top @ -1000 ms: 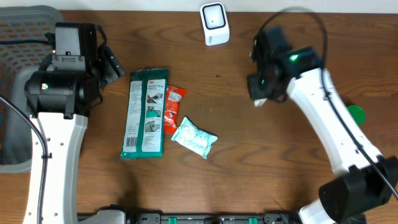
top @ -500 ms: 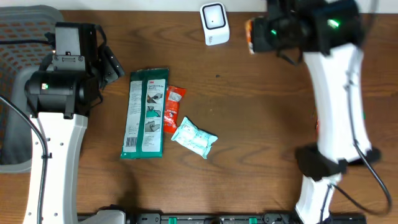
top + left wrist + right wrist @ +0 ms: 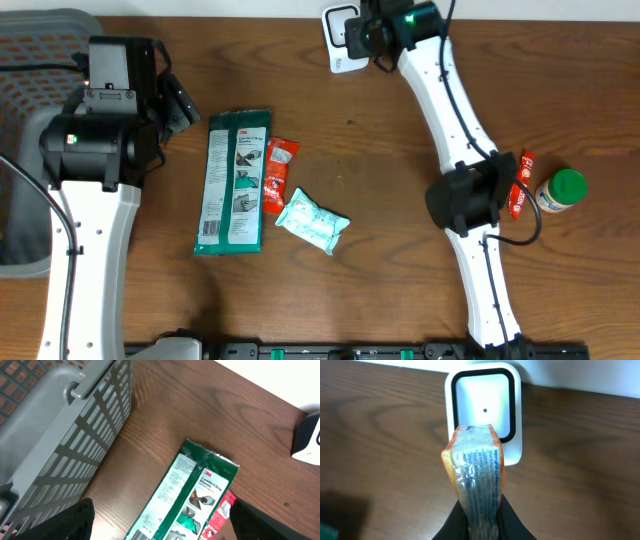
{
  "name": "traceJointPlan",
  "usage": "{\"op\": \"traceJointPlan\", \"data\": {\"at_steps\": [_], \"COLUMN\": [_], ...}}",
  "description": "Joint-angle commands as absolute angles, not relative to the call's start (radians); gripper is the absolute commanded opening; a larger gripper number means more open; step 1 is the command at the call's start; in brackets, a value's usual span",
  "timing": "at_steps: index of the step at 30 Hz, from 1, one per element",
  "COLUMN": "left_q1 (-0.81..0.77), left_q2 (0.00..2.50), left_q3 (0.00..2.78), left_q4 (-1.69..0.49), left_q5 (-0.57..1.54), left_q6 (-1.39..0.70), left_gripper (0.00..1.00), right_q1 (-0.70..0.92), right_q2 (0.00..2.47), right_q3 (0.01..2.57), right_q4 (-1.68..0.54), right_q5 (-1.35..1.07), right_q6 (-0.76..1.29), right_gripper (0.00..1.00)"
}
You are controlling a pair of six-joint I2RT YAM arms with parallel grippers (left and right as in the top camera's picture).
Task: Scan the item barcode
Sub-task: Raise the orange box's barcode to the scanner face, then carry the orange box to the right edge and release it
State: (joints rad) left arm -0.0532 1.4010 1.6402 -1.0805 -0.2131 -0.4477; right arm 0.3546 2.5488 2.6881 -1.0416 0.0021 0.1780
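Observation:
My right gripper (image 3: 480, 512) is shut on a clear packet with orange edges and blue print (image 3: 476, 465), held upright just in front of the window of the white scanner (image 3: 482, 395). Seen from overhead, the right gripper (image 3: 376, 30) reaches to the table's back edge, right beside the scanner (image 3: 338, 38). My left gripper (image 3: 176, 105) hangs open at the left, holding nothing. In the left wrist view, its dark fingers (image 3: 75, 520) straddle a green 3M glove packet (image 3: 192, 490) lying flat below.
The green packet (image 3: 235, 180), a red packet (image 3: 277, 175) and a pale teal packet (image 3: 312, 222) lie left of centre. A grey basket (image 3: 30, 150) stands at the far left. A red sachet (image 3: 520, 185) and a green-capped bottle (image 3: 558, 192) sit at the right.
The right arm has swung from mid-right of the table up to the back edge, bringing the held packet in front of the scanner. The left arm has not moved.

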Motion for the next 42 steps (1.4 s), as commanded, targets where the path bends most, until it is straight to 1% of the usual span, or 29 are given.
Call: {"op": "traceJointPlan", "data": {"at_steps": [1, 5, 21, 25, 29, 37, 39, 42], "left_q1": [-0.049, -0.049, -0.049, -0.049, -0.049, -0.049, -0.049, -0.049], "left_q2": [1.404, 1.404, 1.404, 1.404, 1.404, 1.404, 1.404, 1.404], "left_q3": [1.656, 1.656, 1.656, 1.656, 1.656, 1.656, 1.656, 1.656], "left_q4": [-1.083, -1.083, -1.083, -1.083, -1.083, -1.083, -1.083, -1.083], "left_q5": [-0.226, -0.226, -0.226, -0.226, -0.226, -0.226, -0.226, -0.226], "left_q6": [-0.446, -0.446, -0.446, -0.446, -0.446, -0.446, -0.446, -0.446], "left_gripper": [0.87, 0.87, 0.87, 0.87, 0.87, 0.87, 0.87, 0.87], "right_q1": [0.373, 0.385, 0.397, 0.401, 0.400, 0.399, 0.399, 0.400], "right_q2": [2.592, 2.613, 2.656, 2.656, 2.656, 2.626, 2.592, 2.511], "right_q3": [2.705, 2.702, 2.675, 2.641, 2.604, 2.604, 2.604, 2.604], "right_q4": [-0.962, -0.905, -0.844, -0.809, -0.785, -0.803, -0.832, -0.933], "right_q5": [0.090, 0.147, 0.153, 0.176, 0.176, 0.175, 0.162, 0.123], "right_q6": [0.162, 0.162, 0.163, 0.163, 0.163, 0.163, 0.164, 0.179], "right_gripper": [0.02, 0.02, 0.04, 0.02, 0.04, 0.09, 0.09, 0.10]}}
